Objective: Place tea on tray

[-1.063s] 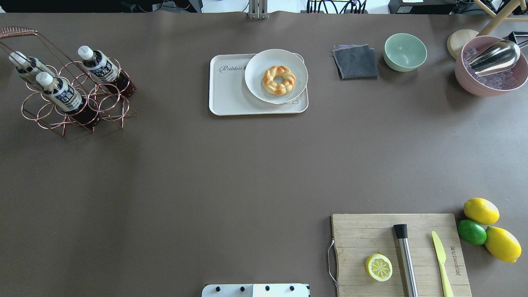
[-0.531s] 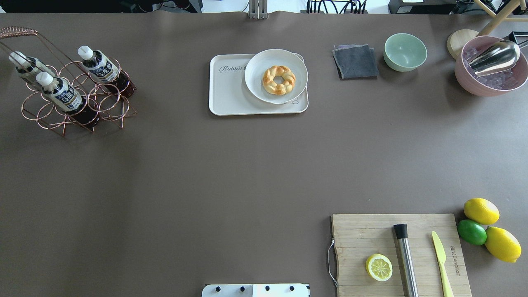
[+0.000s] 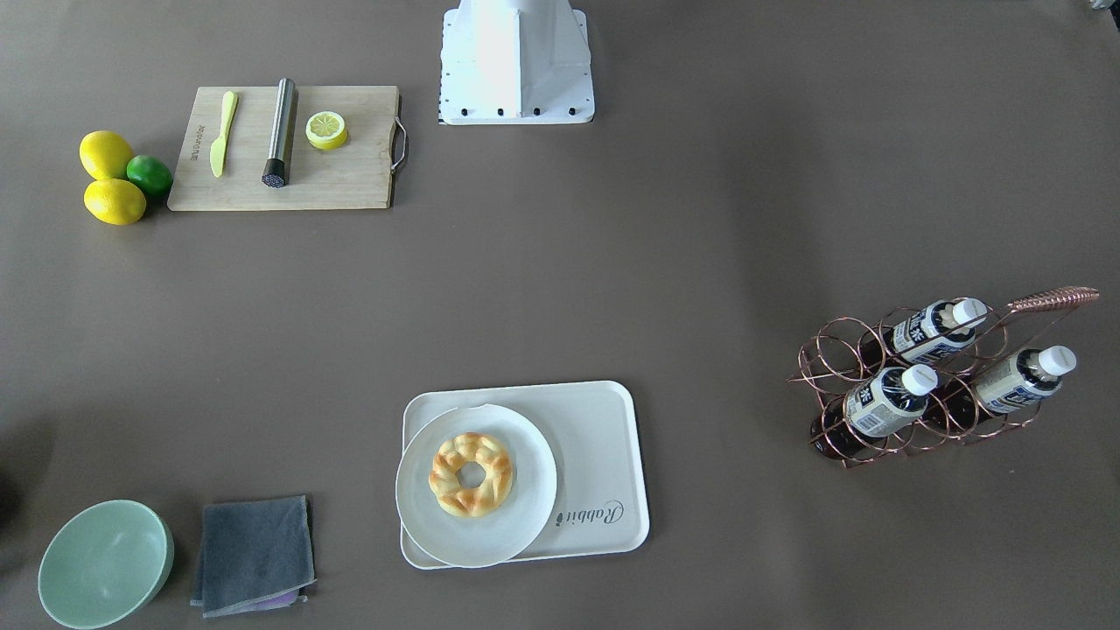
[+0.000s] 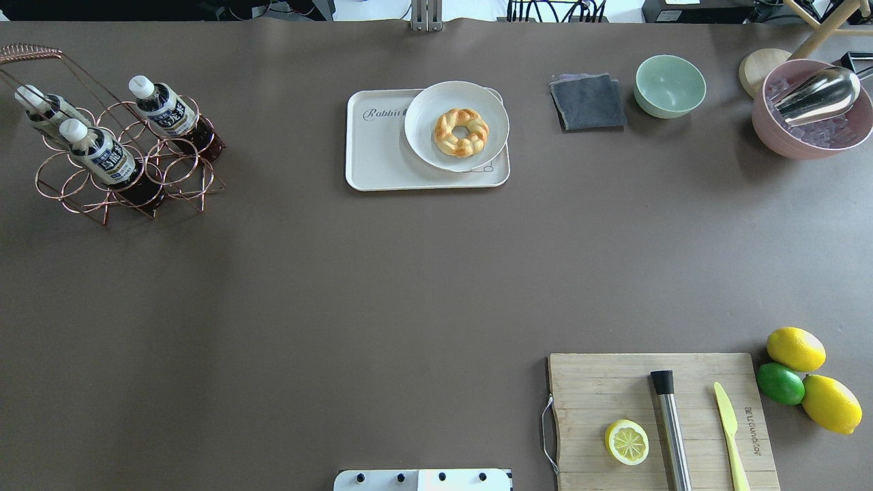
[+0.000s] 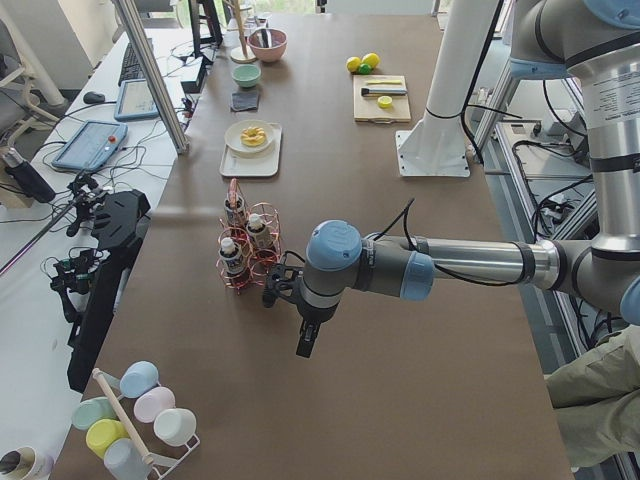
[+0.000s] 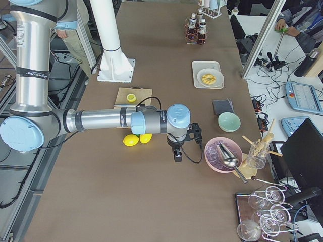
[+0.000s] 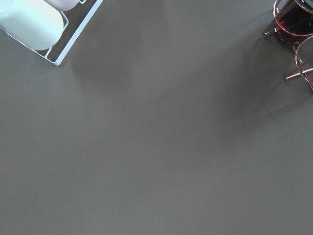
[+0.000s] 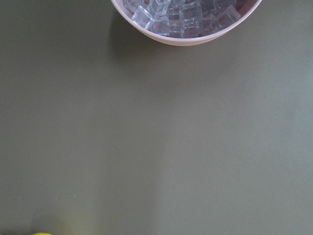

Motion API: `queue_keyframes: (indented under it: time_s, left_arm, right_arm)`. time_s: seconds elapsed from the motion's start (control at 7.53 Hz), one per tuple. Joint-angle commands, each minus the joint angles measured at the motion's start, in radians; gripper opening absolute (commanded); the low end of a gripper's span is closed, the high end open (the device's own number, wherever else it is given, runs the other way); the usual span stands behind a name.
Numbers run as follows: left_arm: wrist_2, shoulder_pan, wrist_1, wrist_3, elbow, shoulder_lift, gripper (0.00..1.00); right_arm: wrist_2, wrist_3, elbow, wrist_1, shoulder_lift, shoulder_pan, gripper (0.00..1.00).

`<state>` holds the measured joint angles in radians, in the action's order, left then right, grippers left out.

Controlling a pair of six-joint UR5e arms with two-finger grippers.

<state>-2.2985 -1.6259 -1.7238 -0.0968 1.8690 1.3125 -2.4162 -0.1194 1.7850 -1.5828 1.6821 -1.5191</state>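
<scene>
Board [image 4: 593, 389] of wood lies nearest the robot's base, carrying one lemon half [image 4: 627, 442], one steel rod [image 4: 670, 436] and one yellow-green knife [image 4: 730, 429], with two lemons [image 4: 796, 348] and one lime [image 4: 780, 383] just beside it. Out at the ends of the counter [image 4: 341, 286], the left claw [image 5: 308, 345] hangs near the copper wire rack [image 4: 184, 184] and the right claw [image 6: 177, 155] near the pink ice bowl [image 4: 767, 129]; how far either is parted I cannot tell. Farthest, three tea bottles [image 4: 102, 155], clear with dark brown tea, white caps and white-and-blue labels, stand in the rack, well apart from the white tray [image 4: 382, 157] holding one plate [image 4: 419, 119] with one doughnut [image 4: 462, 132].
</scene>
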Motion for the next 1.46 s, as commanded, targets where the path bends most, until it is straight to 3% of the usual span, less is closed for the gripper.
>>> queue_keyframes:
  time_s: [0.0,0.4,0.66,0.93,1.33]
  left_arm:
    - [-0.047,0.001,0.003,0.029,0.031,-0.004,0.97]
    - [-0.059,0.082,-0.043,0.351,0.127,0.069,0.97]
    - [-0.05,0.192,-0.216,0.6,0.127,0.119,0.98]
    - [0.101,0.355,-0.287,0.802,0.128,0.177,0.98]
    - [0.33,0.553,-0.289,0.934,0.114,0.27,0.97]
  right_arm:
    - [0.012,0.003,-0.001,0.0,-0.002,0.002,1.0]
    - [0.005,0.0,0.007,0.001,-0.005,0.014,1.0]
    - [0.005,0.004,0.007,0.0,-0.015,0.042,1.0]
    - [0.006,0.015,-0.001,0.0,-0.03,0.069,1.0]
    - [0.012,0.015,-0.032,0.0,-0.05,0.094,1.0]
